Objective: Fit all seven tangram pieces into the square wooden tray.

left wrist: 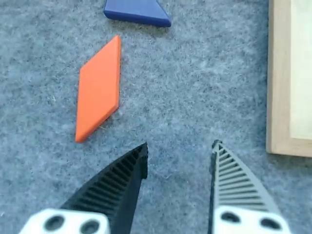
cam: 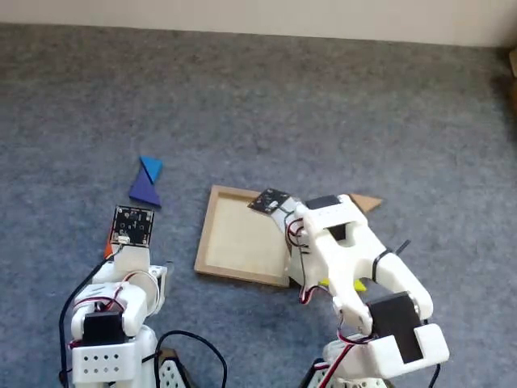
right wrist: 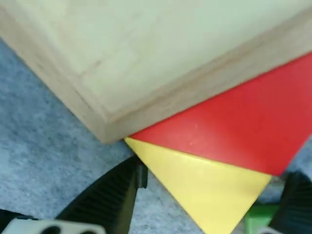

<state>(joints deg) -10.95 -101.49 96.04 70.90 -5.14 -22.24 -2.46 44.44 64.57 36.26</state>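
Grey tabletop (cam: 323,97): beside the tray (cam: 205,230), the spread right end effector (right wrist: 215,179) straddles the yellow triangle (right wrist: 195,183); next, probably close and lift.

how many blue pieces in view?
2: a light blue triangle and a dark blue piece next to it, both left of the tray. More may be hidden.

Soft, even light lay over the grey carpet (cam: 323,105), bright enough everywhere, with no hard shadows and no glare. The wooden tray (cam: 212,234) threw only a thin dark line along its near rim. The orange piece (left wrist: 99,87) had a faint shadow at one long edge. The white shell of the right arm (cam: 355,250) looked brightest, nearly washed out on top.
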